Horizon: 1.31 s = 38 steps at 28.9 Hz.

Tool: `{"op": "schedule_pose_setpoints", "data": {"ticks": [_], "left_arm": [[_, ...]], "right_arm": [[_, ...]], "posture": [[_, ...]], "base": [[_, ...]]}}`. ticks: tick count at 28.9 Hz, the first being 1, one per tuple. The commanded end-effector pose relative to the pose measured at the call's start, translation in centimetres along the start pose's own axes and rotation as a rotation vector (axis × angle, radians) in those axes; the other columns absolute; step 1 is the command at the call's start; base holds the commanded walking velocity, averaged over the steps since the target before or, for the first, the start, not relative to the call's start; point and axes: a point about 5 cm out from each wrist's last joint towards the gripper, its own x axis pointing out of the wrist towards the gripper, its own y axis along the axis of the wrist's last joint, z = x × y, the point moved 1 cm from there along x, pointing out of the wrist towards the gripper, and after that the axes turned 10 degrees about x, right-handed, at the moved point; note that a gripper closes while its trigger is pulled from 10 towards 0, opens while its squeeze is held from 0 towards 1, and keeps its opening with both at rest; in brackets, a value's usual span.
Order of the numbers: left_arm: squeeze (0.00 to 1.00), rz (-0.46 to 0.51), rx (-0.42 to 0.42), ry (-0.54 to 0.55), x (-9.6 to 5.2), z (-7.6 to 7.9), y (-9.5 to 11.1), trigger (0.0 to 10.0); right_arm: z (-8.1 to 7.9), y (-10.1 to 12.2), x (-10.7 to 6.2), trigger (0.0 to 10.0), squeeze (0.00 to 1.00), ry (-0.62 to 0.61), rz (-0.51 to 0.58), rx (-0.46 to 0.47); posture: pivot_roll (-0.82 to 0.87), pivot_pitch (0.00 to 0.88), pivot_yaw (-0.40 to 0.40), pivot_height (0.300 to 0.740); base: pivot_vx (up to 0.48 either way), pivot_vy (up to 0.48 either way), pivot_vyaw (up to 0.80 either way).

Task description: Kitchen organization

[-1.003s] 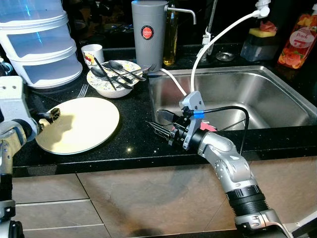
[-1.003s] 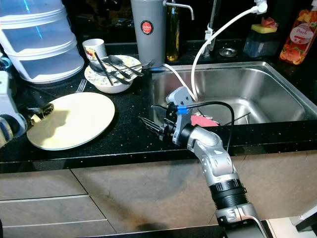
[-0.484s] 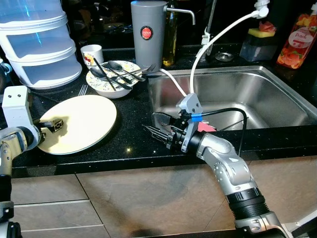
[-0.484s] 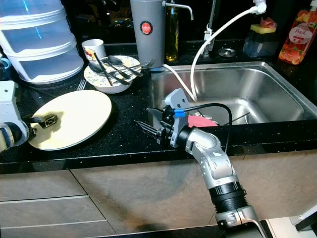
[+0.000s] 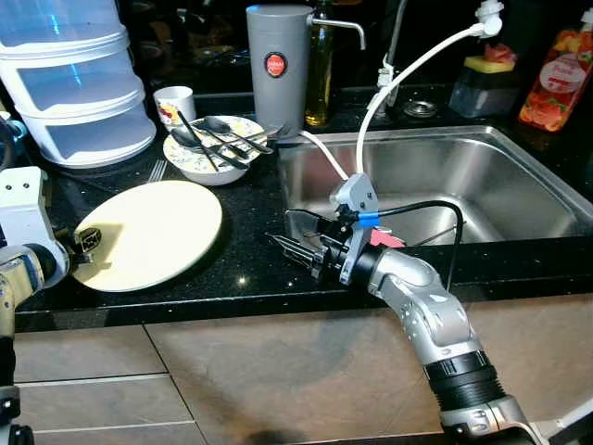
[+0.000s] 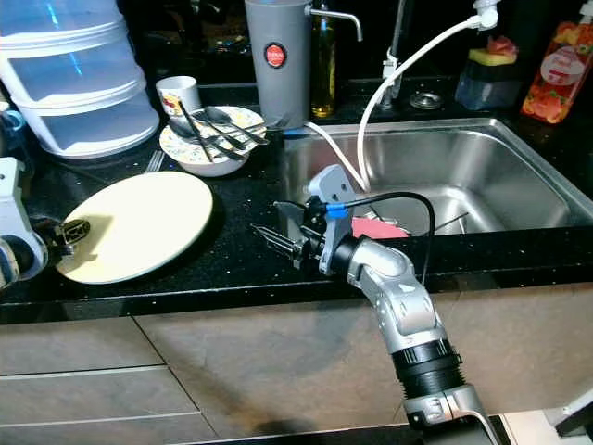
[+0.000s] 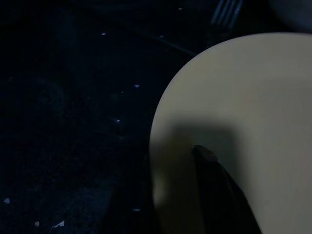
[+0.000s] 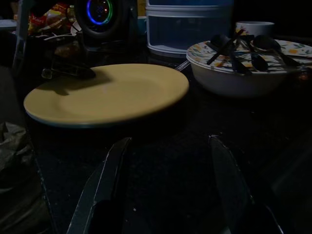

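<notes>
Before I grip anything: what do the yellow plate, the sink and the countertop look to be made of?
Yellow plate: probably glazed ceramic, though melamine is possible; smooth, even, softly shiny face. Sink: stainless steel, brushed, with streaky grey reflections. Countertop: polished black stone, likely granite, with bright flecks and a glossy surface.

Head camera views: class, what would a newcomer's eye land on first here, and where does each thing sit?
The yellow plate on the black counter stands out, with the left gripper at its near-left rim. The right gripper, fingers open, hovers over the counter beside the steel sink. Behind the plate sits a floral bowl full of dark spoons.
</notes>
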Motion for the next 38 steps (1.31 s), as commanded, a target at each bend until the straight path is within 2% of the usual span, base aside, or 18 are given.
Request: {"op": "schedule_pose_setpoints", "data": {"ticks": [1, 10, 14, 16, 17, 21, 28, 32, 36, 38], "left_arm": [[0.0, -0.182, -0.02, -0.067, 0.7, 1.2, -3.8, 0.0], [0.0, -0.14, -0.024, -0.112, 1.3, 2.9, -3.5, 0.0], [0.0, -0.015, -0.07, -0.143, 1.9, 4.3, -1.7, 0.0], [0.0, 0.082, -0.142, -0.202, 1.8, 5.3, -0.1, 0.0], [0.0, 0.157, -0.212, -0.259, 1.7, 6.1, 1.2, 0.0], [0.0, 0.205, -0.256, -0.309, 1.5, 6.7, 2.1, 0.0], [0.0, 0.312, -0.238, -0.298, 0.9, 6.4, 3.8, 0.0], [0.0, 0.385, -0.277, -0.284, 0.3, 5.7, 5.0, 0.0], [0.0, 0.44, -0.312, -0.329, -0.4, 5.5, 5.6, 0.0], [0.0, 0.449, -0.298, -0.341, -0.7, 5.4, 5.7, 0.0]], "right_arm": [[-0.3, -0.1, 0.0, 10.0, 0.0, 0.018, -0.002, 0.013], [-0.2, 0.0, 0.1, 10.0, 0.0, 0.014, 0.003, 0.011], [-0.1, 0.2, 0.2, 10.0, 0.0, 0.0, 0.014, 0.008], [0.0, 0.3, 0.1, 10.0, 0.0, -0.004, 0.018, 0.008], [0.0, 0.3, 0.1, 10.0, 0.0, -0.006, 0.019, 0.007], [0.0, 0.4, 0.1, 10.0, 0.0, -0.008, 0.022, 0.007], [0.0, 0.5, 0.1, 10.0, 0.0, -0.008, 0.031, 0.011], [0.0, 0.5, 0.1, 10.0, 0.0, -0.01, 0.037, 0.015], [0.3, 0.7, 0.1, 10.0, 0.0, -0.034, 0.053, 0.011], [0.5, 1.0, 0.1, 10.0, 0.0, -0.054, 0.07, 0.009]], "posture": [[0.04, 0.127, 0.05, 0.74], [0.04, 0.129, 0.048, 0.74], [0.04, 0.129, 0.049, 0.74], [0.04, 0.129, 0.049, 0.74], [0.04, 0.13, 0.048, 0.74], [0.04, 0.13, 0.048, 0.74], [0.04, 0.131, 0.049, 0.74], [0.04, 0.131, 0.049, 0.74], [0.04, 0.131, 0.049, 0.74], [0.04, 0.133, 0.049, 0.74]], "base": [[0.0, 0.0, 0.0], [0.0, 0.0, 0.0], [0.0, 0.0, 0.0], [0.0, 0.0, 0.0], [0.0, 0.0, 0.0], [0.0, 0.0, 0.0], [0.0, 0.0, 0.0], [0.0, 0.0, 0.0], [0.0, 0.0, 0.0], [0.0, 0.0, 0.0]]}}
